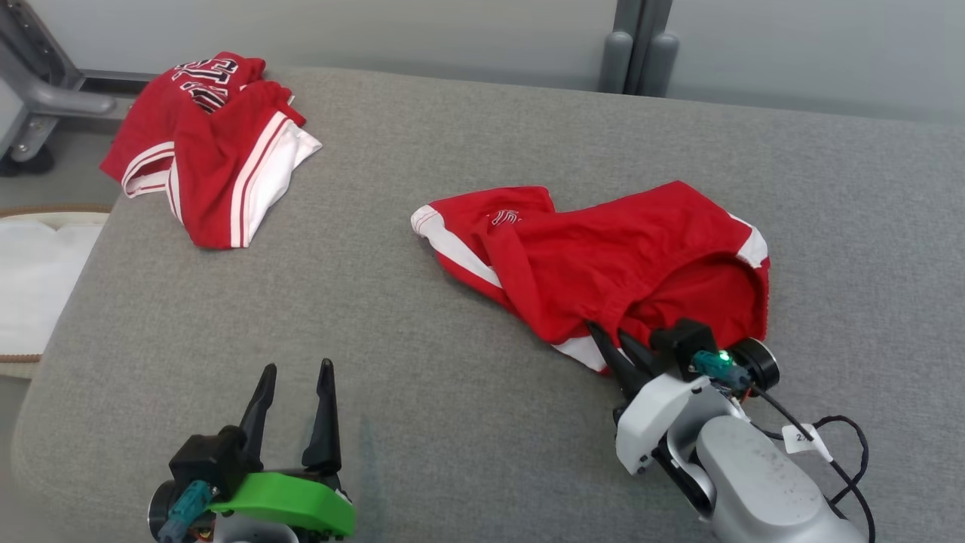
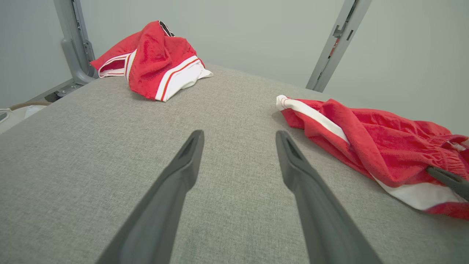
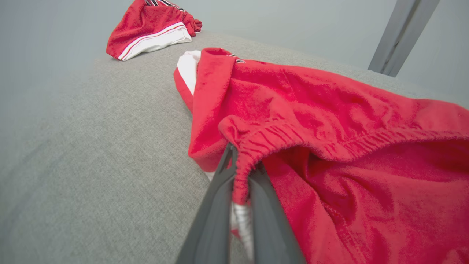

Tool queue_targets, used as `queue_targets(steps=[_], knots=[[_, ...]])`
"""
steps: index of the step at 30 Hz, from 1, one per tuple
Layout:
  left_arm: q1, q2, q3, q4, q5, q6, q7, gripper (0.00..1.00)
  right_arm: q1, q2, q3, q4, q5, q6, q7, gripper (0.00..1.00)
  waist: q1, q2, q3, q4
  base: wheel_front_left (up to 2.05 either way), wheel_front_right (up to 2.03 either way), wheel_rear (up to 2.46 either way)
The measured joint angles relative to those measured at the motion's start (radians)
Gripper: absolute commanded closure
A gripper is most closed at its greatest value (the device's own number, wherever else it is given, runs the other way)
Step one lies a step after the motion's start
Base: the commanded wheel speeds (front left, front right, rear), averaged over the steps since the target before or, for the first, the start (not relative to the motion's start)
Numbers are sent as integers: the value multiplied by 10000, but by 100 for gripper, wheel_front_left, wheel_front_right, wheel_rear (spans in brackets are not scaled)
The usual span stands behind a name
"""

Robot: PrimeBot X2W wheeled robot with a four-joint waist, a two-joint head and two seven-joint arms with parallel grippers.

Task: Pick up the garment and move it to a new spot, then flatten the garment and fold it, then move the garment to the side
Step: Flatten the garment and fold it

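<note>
Grey desk (image 1: 422,422), red garment (image 1: 618,256) crumpled toward 3 o'clock, right claw (image 1: 609,332) pinched onto its waistband, left claw (image 1: 296,368) spread wide at 7 o'clock, empty, second red garment (image 1: 211,143) at 10 o'clock.

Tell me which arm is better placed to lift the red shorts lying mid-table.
Right. The right gripper is shut on the waistband of the red shorts, ready to lift. The left gripper hangs open over bare table, apart from the cloth.
</note>
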Motion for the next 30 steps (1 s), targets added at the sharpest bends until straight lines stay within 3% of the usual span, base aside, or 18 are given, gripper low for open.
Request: queue_targets(steps=[7,12,22,29,30], knots=[[14,-2,-48,-15,0,0,0,0,612,4,-77,-2042,1494,0,-10,100,0,0,-89,-567,0,0,0],[33,-4,-96,-17,2,0,0,0,1034,0,-853,-2915,1762,0,-17,100,0,0,-272,-1133,0,0,0],[71,-4,-278,-33,2,31,0,0,1235,-127,-3269,-2362,280,0,631,100,0,0,-492,-1983,0,0,0],[-126,-6,-569,15,2,31,0,0,1073,-594,-4079,-1252,-420,0,696,100,0,0,-201,-1995,0,0,0],[-147,-6,-616,23,2,31,0,0,1031,-642,-4121,-1133,-504,0,648,84,0,0,-169,-1986,0,0,0]])
